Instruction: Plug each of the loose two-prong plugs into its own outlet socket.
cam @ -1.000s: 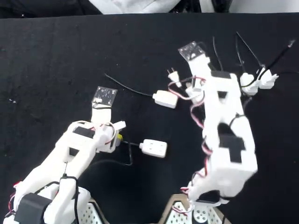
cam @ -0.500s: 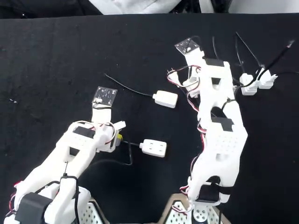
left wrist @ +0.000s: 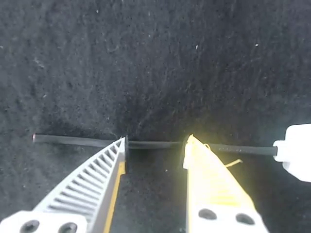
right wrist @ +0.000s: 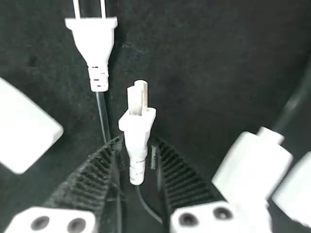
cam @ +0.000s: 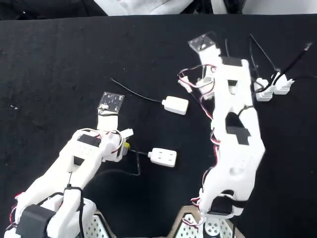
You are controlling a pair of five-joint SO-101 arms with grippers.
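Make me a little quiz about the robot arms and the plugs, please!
1. True or false: the left claw is open.
2. What lies on the table right by the left claw? A) a black cord B) a spoon C) a red ball
3. Fill in the colour: the plug right in front of the right claw is ____.

Key: 1 true. 2 A. 3 white.
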